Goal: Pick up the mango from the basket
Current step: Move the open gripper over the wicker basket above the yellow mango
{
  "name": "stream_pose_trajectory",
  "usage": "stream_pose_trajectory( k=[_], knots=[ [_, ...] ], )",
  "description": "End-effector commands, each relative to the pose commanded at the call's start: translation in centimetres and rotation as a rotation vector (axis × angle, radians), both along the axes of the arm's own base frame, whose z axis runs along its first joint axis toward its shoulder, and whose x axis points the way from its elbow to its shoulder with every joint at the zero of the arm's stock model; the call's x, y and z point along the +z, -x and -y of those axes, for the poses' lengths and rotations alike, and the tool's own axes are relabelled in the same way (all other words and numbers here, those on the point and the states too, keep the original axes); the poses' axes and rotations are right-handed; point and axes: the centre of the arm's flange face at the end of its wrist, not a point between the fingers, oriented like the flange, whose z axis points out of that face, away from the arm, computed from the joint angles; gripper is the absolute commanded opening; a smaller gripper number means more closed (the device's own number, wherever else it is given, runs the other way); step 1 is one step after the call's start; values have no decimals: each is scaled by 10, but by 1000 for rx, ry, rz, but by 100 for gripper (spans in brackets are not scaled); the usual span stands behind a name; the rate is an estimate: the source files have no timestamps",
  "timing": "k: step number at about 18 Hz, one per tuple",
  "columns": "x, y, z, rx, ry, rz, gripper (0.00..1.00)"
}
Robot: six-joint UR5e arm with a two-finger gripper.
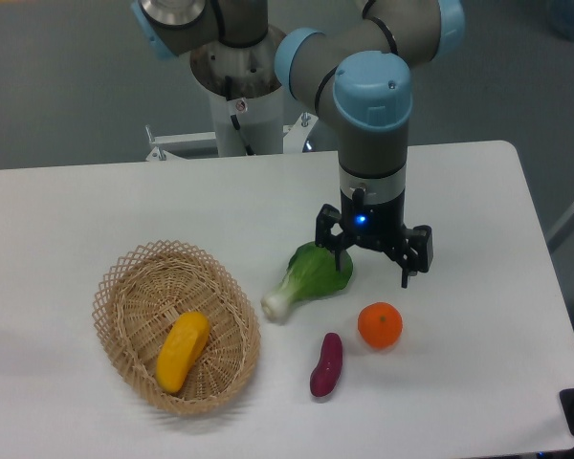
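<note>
The mango (183, 350) is a yellow-orange oblong fruit lying inside the tan wicker basket (124, 287) at the front left of the table. My gripper (373, 270) hangs open and empty above the table to the right of the basket, over the leafy end of a green vegetable and just behind the orange. It is well apart from the mango and the basket.
A green bok choy (311, 277) lies between the basket and the gripper. A round orange (380, 325) and a dark purple sweet potato (326, 364) lie in front of it. The robot base stands at the back of the table.
</note>
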Motion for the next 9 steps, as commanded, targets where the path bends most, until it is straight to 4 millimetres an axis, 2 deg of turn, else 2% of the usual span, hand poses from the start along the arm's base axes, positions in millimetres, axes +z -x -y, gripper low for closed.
stream_pose_trajectory(
  k=[4,7,9],
  knots=[
    [-1,-4,-1,8,-1,7,100],
    [-13,-36,15,21,14,29,100],
    [-19,-49,27,35,12,46,100]
  ],
)
